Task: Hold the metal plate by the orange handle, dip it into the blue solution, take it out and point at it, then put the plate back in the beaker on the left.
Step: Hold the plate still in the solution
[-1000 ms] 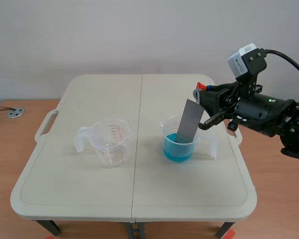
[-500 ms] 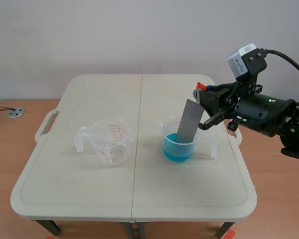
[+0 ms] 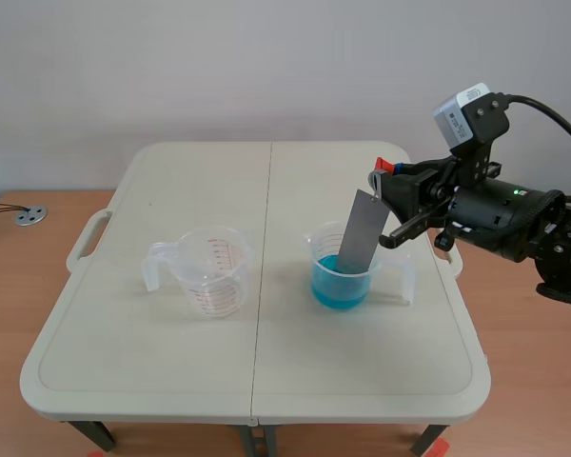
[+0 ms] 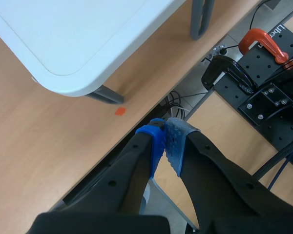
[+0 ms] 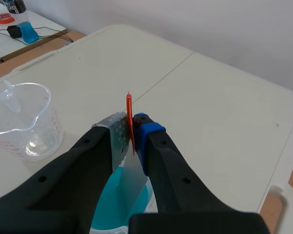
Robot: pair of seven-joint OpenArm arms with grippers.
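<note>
Right gripper (image 3: 382, 182), one plate (image 3: 357, 234), two beakers (image 3: 210, 277) (image 3: 367, 284)

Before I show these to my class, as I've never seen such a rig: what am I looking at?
A robot with two black arms. One picture looks over the table from between them; the others come from cameras on each wrist. On the table stand an empty clear beaker and a beaker of blue solution. The right gripper is shut on the orange handle of a metal plate dipped into that solution. The left gripper, shut on nothing, hangs beside the table above the floor.
</note>
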